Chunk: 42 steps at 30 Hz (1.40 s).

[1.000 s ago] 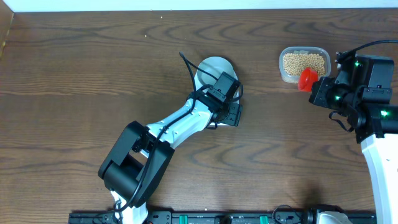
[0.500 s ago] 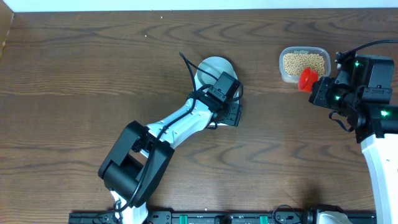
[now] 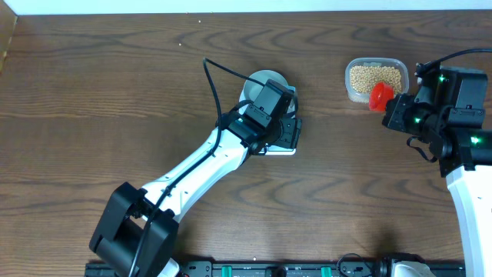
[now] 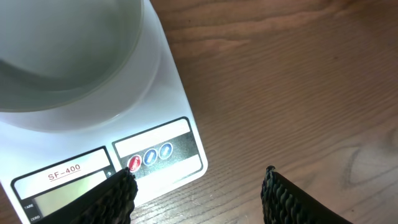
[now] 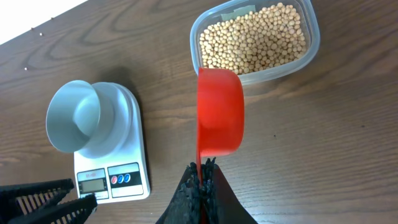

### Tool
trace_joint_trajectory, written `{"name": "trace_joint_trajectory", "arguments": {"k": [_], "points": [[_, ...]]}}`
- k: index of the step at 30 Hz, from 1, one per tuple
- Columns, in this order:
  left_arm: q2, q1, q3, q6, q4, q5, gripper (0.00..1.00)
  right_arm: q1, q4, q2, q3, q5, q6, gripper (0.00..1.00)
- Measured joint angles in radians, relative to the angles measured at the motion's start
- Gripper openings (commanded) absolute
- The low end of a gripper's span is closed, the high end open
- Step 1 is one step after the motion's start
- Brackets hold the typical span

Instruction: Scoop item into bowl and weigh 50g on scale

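The tan-yellow beans (image 5: 255, 38) fill a clear plastic tub (image 3: 375, 77) at the back right. The white bowl (image 5: 74, 115) stands on the white scale (image 5: 112, 177); both also show in the left wrist view, the bowl (image 4: 68, 50) and the scale (image 4: 161, 152). My left gripper (image 4: 198, 182) is open and empty, raised over the scale's button end and the wood beside it. In the overhead view it (image 3: 280, 132) covers most of the scale. My right gripper (image 5: 202, 168) is shut on the handle of a red scoop (image 5: 219, 112), held just in front of the tub. The scoop's inside is hidden.
The dark wooden table (image 3: 115, 92) runs across the whole view. The left arm (image 3: 200, 165) lies diagonally from the front edge to the scale. A black cable (image 3: 214, 85) loops up beside the bowl. The right arm's body (image 3: 461, 131) stands at the right edge.
The left arm has swung, its elbow dropping toward the front left, and its gripper has shifted slightly back over the scale. The right gripper and red scoop have not moved.
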State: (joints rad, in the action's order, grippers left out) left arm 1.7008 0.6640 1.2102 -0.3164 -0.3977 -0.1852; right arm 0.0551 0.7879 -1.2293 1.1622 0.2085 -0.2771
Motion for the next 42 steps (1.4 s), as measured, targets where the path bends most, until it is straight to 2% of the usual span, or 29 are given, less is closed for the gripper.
{"name": "trace_joint_trajectory", "arguments": {"k": [13, 23, 42], "points": [[0.001, 0.0, 0.0, 0.0, -0.003, 0.0, 0.67, 0.0, -0.019, 0.0, 0.0, 0.0, 0.0, 0.01], [0.104, 0.004, 0.0, 0.0, 0.005, 0.0, 0.67, 0.0, -0.019, 0.0, 0.0, 0.0, 0.0, 0.02], [0.178, 0.008, 0.0, 0.0, 0.043, 0.0, 0.67, 0.0, -0.014, 0.0, 0.0, 0.0, 0.0, 0.02]]}}
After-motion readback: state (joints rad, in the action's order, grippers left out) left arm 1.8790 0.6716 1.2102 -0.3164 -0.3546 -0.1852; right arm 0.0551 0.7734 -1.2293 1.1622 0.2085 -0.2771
